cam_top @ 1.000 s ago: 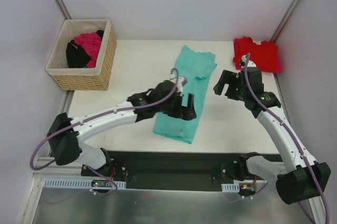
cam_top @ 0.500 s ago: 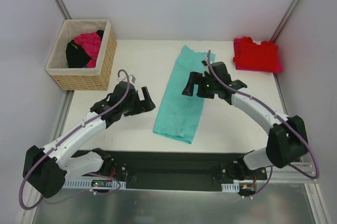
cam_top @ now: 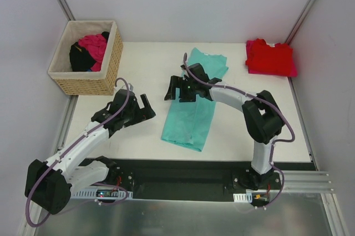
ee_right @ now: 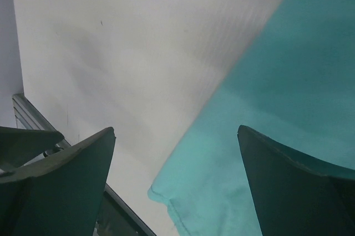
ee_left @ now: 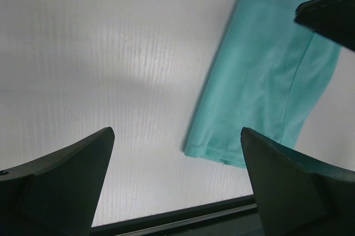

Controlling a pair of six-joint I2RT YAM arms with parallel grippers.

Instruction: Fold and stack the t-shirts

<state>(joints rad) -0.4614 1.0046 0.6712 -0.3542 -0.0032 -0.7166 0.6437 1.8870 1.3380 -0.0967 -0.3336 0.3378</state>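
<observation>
A teal t-shirt lies folded into a long narrow strip in the middle of the table, its hem toward the near edge. A red t-shirt sits folded at the back right. My left gripper hovers open just left of the teal strip, empty; in the left wrist view the left gripper frames bare table with the teal t-shirt's hem corner to its right. My right gripper stands open over the strip's left edge, and in the right wrist view the right gripper is empty above the teal t-shirt.
A wicker basket at the back left holds pink and black clothes. The table's near edge with a black rail runs just below the teal hem. Grey walls close in the table on three sides.
My left gripper has drawn back leftward off the teal t-shirt. My right arm has swung left from near the red t-shirt, across the teal strip to its left edge.
</observation>
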